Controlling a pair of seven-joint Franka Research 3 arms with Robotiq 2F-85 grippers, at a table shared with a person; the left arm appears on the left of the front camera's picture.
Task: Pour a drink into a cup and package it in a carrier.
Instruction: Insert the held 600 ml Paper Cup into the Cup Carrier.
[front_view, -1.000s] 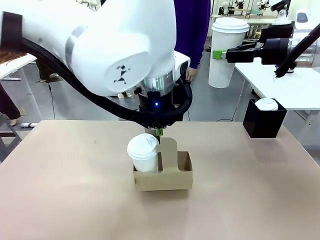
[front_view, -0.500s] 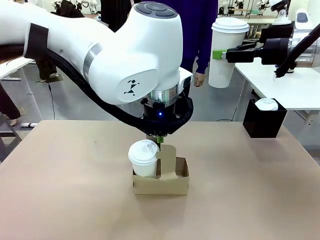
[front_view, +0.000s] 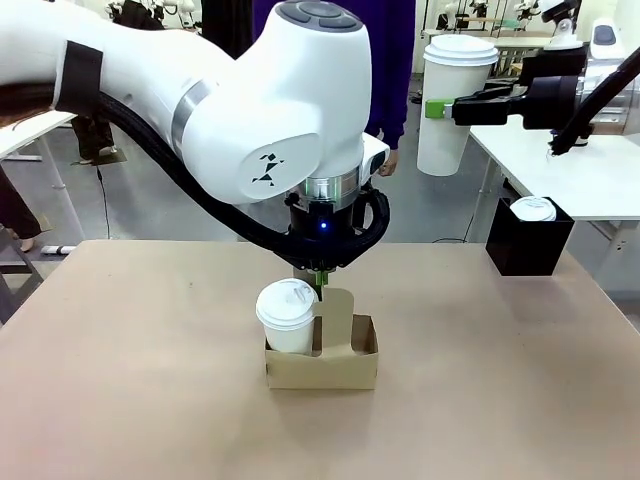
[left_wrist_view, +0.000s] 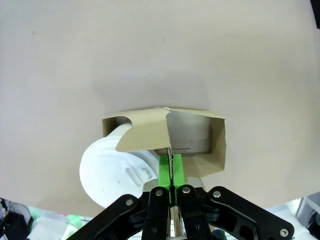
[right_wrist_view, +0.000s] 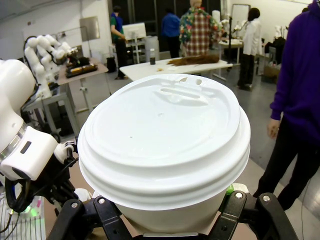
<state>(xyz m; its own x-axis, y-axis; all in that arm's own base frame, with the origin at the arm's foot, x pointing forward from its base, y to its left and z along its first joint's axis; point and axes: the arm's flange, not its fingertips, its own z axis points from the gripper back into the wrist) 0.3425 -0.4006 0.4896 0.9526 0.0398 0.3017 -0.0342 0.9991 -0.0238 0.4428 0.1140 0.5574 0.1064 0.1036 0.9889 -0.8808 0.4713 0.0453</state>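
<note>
The brown cardboard carrier (front_view: 340, 364) sits flat on the tan table (front_view: 150, 380) at mid-table. A white lidded cup (front_view: 287, 314) stands in its left well; the right well holds nothing. My left gripper (front_view: 320, 282) comes straight down onto the upright centre handle (front_view: 338, 306). In the left wrist view its green pads (left_wrist_view: 164, 170) are pressed on the thin handle edge of the carrier (left_wrist_view: 142, 132), with the cup (left_wrist_view: 112, 172) beside them. My right gripper (front_view: 440, 106) hangs high at the right, shut on another large white lidded cup (front_view: 455, 100) (right_wrist_view: 162, 135). The drink cups are in view.
A black square box (front_view: 527, 245) with a lidded cup (front_view: 533, 208) inside stands at the table's far right edge. A person in purple (front_view: 385, 60) stands behind the far side. Other tables and people show farther off.
The carrier, tilted and slightly raised a second ago, has come down flat on the table and shifted a little left. The right arm has not moved.
</note>
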